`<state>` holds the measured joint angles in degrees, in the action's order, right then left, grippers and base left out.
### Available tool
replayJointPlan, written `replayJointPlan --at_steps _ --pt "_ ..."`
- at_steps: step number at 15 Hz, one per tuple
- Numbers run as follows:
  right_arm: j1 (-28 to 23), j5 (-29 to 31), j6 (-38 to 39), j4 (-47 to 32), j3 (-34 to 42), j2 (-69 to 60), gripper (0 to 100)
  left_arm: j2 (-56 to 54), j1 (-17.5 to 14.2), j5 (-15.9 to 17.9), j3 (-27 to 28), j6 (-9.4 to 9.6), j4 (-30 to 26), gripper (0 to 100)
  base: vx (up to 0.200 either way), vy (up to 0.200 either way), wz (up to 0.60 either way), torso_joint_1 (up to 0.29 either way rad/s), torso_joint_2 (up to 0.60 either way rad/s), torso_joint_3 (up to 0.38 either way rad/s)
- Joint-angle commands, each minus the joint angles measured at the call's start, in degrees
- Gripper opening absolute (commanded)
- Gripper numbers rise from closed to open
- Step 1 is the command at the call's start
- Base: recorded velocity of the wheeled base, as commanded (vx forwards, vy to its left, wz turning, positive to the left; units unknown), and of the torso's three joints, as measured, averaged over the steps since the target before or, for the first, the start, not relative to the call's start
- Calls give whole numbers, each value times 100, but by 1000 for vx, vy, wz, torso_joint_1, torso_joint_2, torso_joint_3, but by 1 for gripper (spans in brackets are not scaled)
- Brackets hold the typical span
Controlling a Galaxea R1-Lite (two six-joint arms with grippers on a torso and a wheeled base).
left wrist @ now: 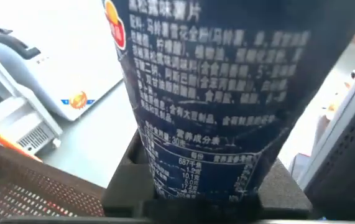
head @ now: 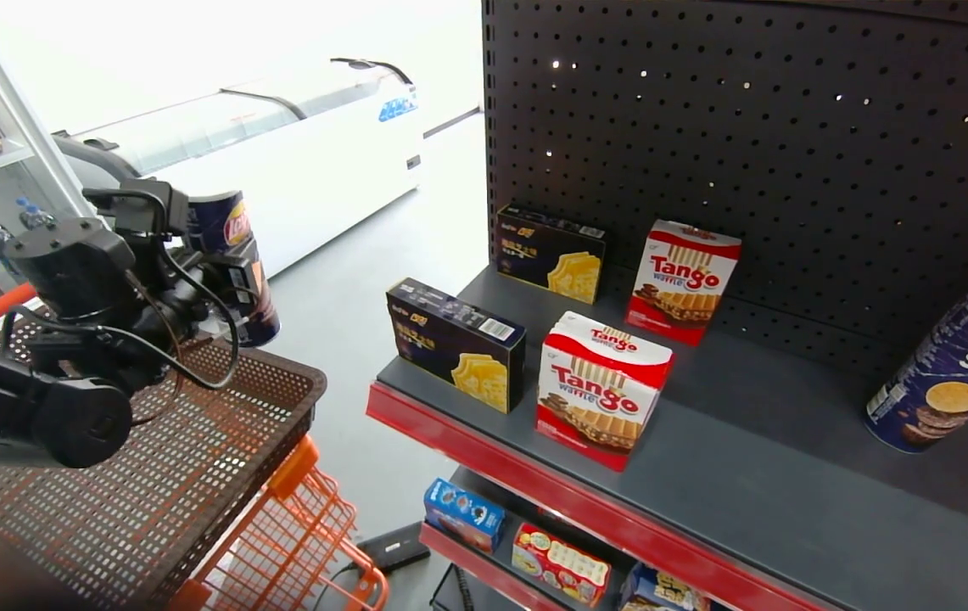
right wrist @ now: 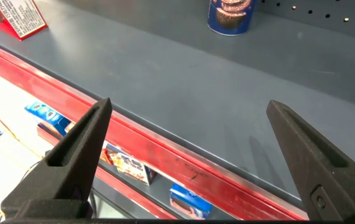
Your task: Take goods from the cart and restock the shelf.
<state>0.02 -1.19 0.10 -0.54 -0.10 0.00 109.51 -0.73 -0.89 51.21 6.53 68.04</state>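
Toward the left of the head view, above the brown mesh cart basket (head: 195, 458), the left claw (head: 233, 284) pinches a tall dark-blue cardboard chip can (head: 225, 222), nearly upright. Carried across, the smooth can may slip or tilt in the grip, or clip the red-and-white wafer box (head: 602, 386) at the front of the grey shelf (head: 746, 475). Over the shelf's red lip, the right claw (right wrist: 189, 106) hangs spread wide, holding nothing.

Cart (head: 221, 475): set left of the shelf (head: 789, 475).
Chip can (head: 225, 222): held in the left pincer (head: 239, 284), above the cart.
Second can (head: 950, 365): stood on the shelf, right of the boxes (head: 598, 390).
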Motion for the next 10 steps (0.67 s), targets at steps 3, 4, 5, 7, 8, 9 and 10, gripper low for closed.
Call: replayJointPlan --at_steps 3,4,5,7,8,9,10 --pt "6 -4 -1 1 1 0 100 -1160 187 379 513 6 -1460 0 0 0 0 0 0 0" --pt "6 -4 -1 1 1 0 100 -1362 267 775 486 -21 -1723 0 0 0 0 0 0 0" --pt "6 -4 -1 1 1 0 100 -1599 319 1258 521 -29 -2101 0 0 0 0 0 0 0" --pt "6 -4 -1 1 1 0 100 -1960 346 1820 609 -73 -2787 0 0 0 0 0 0 0" --pt "6 -4 -1 1 1 0 100 -2346 354 2629 513 -363 -3156 0 0 0 0 0 0 0" --pt "6 -4 -1 1 1 0 100 -2548 354 2998 372 -469 -3288 0 0 0 0 0 0 0" --pt "6 -4 -1 1 1 0 100 -2610 354 3112 337 -469 -3341 0 0 0 0 0 0 0"
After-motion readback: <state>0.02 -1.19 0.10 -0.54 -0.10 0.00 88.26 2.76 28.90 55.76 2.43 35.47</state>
